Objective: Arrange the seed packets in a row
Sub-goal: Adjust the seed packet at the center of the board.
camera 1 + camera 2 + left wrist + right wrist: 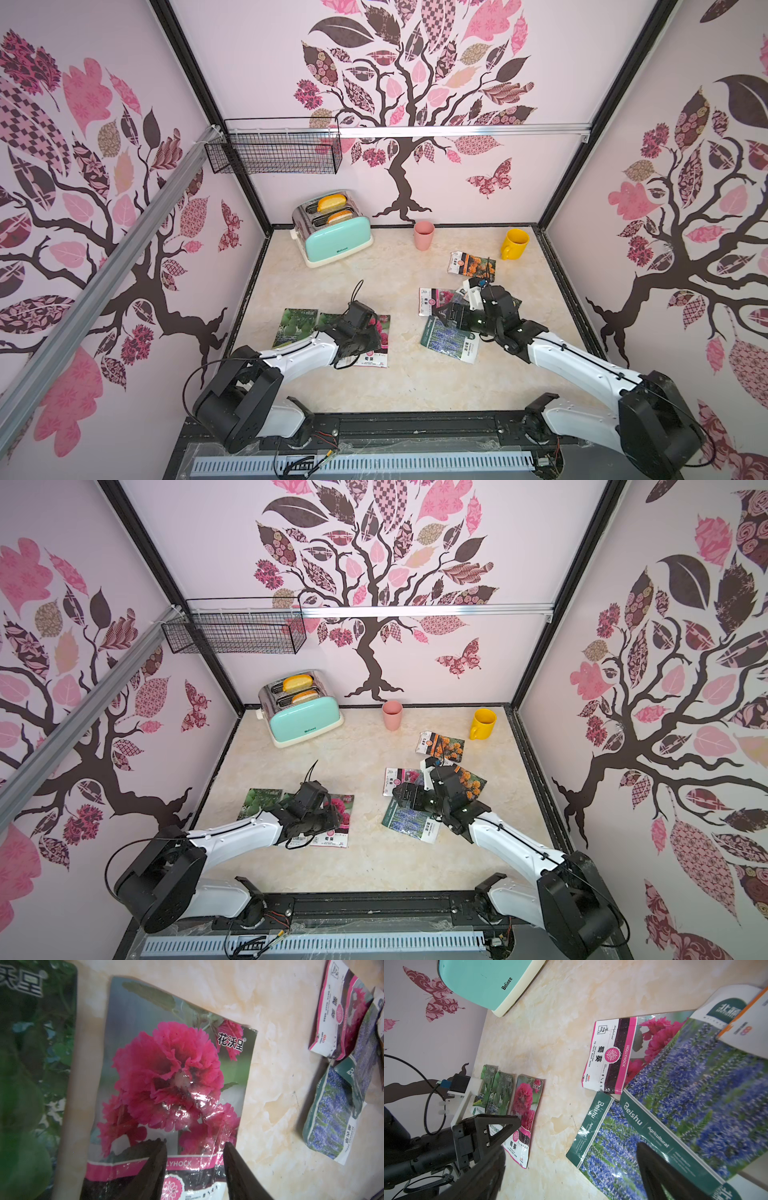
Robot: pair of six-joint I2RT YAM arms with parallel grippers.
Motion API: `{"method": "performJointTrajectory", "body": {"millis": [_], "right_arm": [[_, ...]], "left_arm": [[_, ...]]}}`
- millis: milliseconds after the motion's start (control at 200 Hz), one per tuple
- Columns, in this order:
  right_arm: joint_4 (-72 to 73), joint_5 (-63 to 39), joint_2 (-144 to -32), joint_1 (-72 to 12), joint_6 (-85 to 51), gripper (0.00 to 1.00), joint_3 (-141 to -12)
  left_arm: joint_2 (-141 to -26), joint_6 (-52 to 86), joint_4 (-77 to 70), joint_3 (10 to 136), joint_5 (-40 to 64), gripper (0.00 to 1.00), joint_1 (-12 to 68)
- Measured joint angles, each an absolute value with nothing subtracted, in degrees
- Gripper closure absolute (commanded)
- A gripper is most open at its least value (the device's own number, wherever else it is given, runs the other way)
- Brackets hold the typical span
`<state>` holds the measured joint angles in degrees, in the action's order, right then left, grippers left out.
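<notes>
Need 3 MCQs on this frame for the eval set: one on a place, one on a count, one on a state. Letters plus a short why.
1. The yellow mug stands on the table: A) back right B) front left C) front centre
2. Bread slices in the toaster: A) one B) two C) none
3. The right gripper is: A) shut, empty B) open, by the lavender packets C) shut on a packet
Answers: 1 A, both top views show it near the back wall on the right. 2 B, one slice sticks out of each slot. 3 B, the right wrist view shows its jaws far apart, nothing pinched.
</notes>
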<state>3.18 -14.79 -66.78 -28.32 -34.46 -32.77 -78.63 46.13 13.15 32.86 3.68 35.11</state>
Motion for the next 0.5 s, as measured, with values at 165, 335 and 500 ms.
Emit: {"method": "performJointTrajectory", "body": {"millis": [165, 335, 500], "right_arm": [[3.2, -14.8, -66.9, -28.3, -34.4, 0.0, -32.8], [2.3, -14.1, -66.9, -28.0, -34.2, 0.0, -32.8], [2.5, -16.5, -66.9, -22.2, -34.4, 0.0, -32.5]], "left_arm": [[-78.5, 44.9, 13.8, 33.0, 4.0, 0.49, 35.0], [-78.0, 42.2, 15.7, 35.5, 5.5, 0.43, 34.9], [-77.9, 38.6, 15.8, 42.8, 8.1, 0.41, 35.4]]}}
